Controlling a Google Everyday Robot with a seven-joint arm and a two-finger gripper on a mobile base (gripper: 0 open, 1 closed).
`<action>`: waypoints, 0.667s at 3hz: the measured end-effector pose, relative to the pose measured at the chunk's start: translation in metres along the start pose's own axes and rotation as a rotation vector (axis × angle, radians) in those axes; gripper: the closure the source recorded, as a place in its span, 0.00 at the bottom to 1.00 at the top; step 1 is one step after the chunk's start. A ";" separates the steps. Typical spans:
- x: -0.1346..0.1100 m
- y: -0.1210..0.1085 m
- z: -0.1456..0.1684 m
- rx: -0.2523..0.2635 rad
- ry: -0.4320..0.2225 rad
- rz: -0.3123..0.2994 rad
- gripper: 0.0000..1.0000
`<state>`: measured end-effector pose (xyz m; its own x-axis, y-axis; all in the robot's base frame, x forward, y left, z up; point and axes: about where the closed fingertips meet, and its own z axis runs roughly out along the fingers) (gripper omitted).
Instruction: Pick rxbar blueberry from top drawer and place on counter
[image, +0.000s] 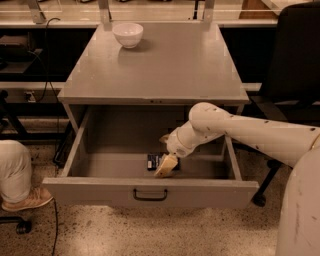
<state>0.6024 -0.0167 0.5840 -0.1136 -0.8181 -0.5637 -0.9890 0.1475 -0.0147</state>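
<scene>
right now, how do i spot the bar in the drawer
Find the wide grey metal top drawer, open below the grey counter. Near its front lies a small flat navy wrapper, the tan gripper over its middle: the only dark thing inside.
</scene>
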 end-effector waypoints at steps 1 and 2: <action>-0.003 0.000 -0.005 0.000 0.000 0.000 0.63; -0.009 0.000 -0.013 0.000 0.000 0.000 0.87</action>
<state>0.6024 -0.0167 0.5992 -0.1137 -0.8179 -0.5640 -0.9889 0.1477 -0.0148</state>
